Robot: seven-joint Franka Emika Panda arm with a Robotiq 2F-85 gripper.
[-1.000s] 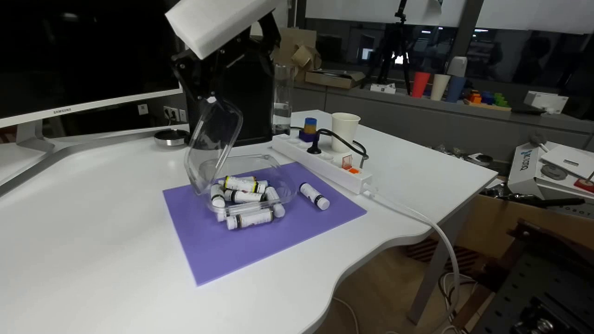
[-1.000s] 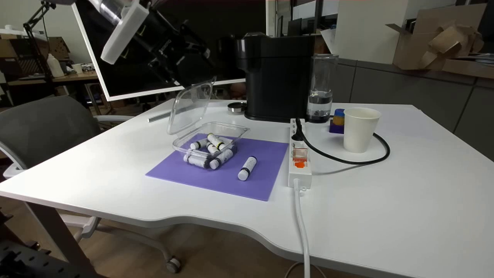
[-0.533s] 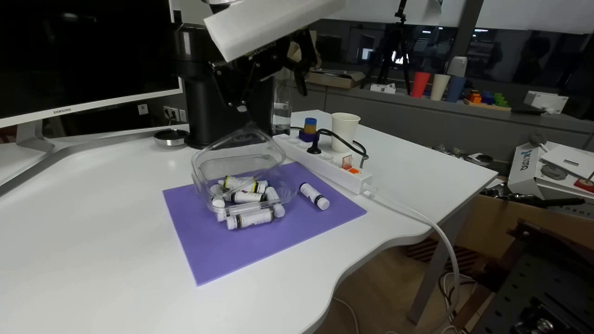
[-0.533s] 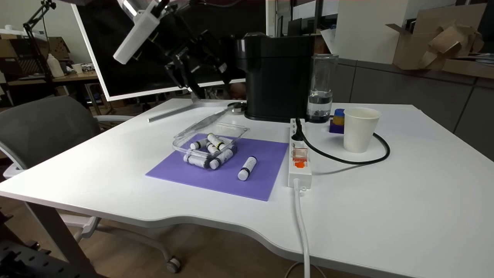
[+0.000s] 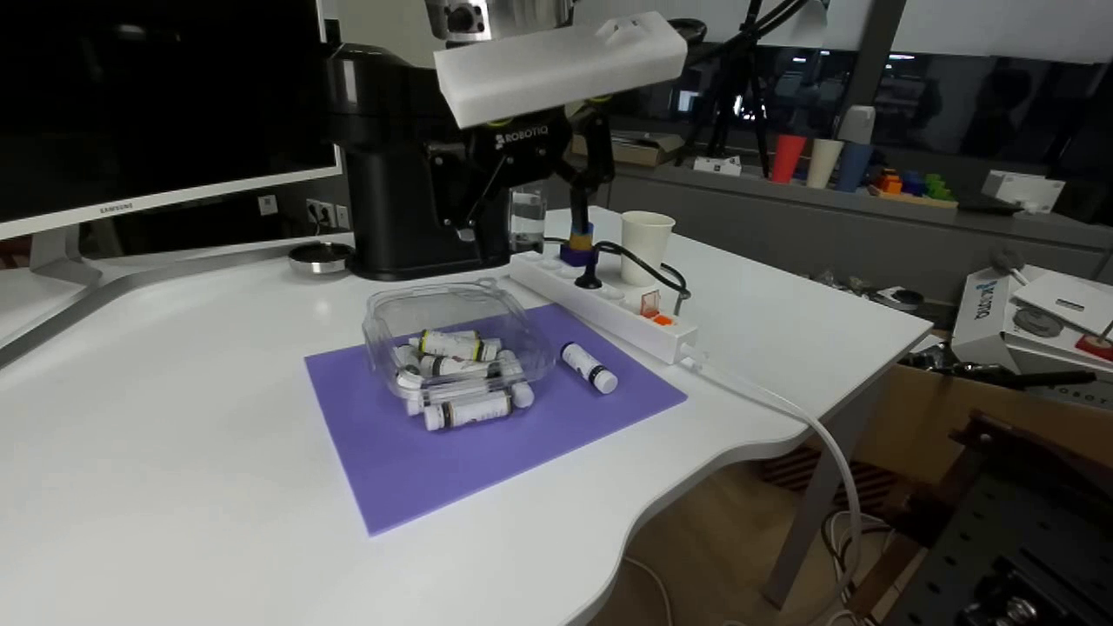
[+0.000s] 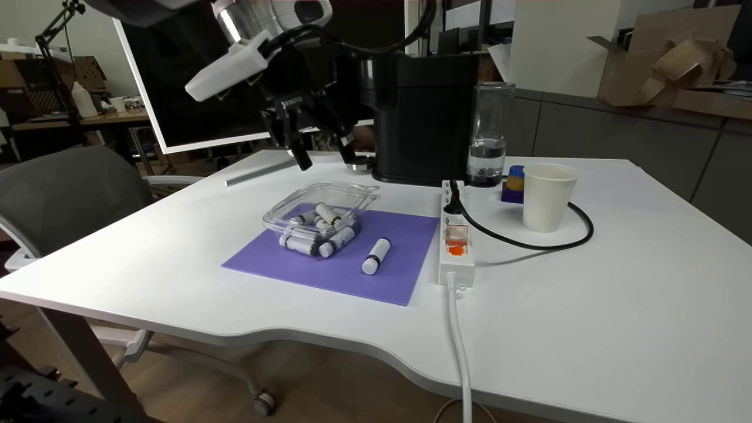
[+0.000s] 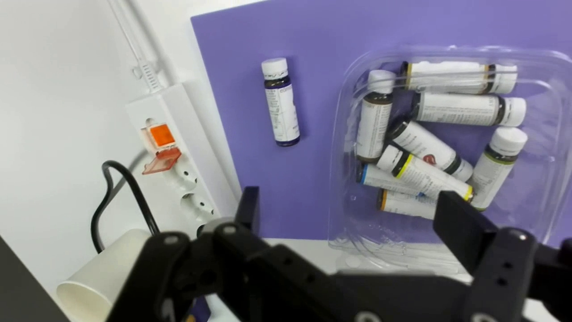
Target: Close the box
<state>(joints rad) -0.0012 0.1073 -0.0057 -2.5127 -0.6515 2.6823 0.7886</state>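
- Presently, in an exterior view, the shallow see-through plastic clamshell box (image 5: 528,337) stands on a flat purple rectangular mat (image 5: 417,478), its rear reaching past the mat's far edge over the white tabletop (image 5: 200,452). The clear lid (image 5: 439,306) lies over the base; whether it is latched cannot be told. Small white-capped bottles (image 5: 448,345) show through the plastic, and a lone white-labelled bottle (image 5: 589,367) lies on the mat, near the box.
- In an exterior view, the black two-fingered Robotiq gripper (image 6: 326,160) hangs higher than the mat, on its far side, fingers (image 6: 301,156) spread and apart from the box. A long white plastic power strip (image 6: 456,258) lies just beside the mat.
- In the wrist view, the fingers are wide apart, one covering part of the box. A white paper cup (image 7: 105,273) is off the mat, on the power strip's side.
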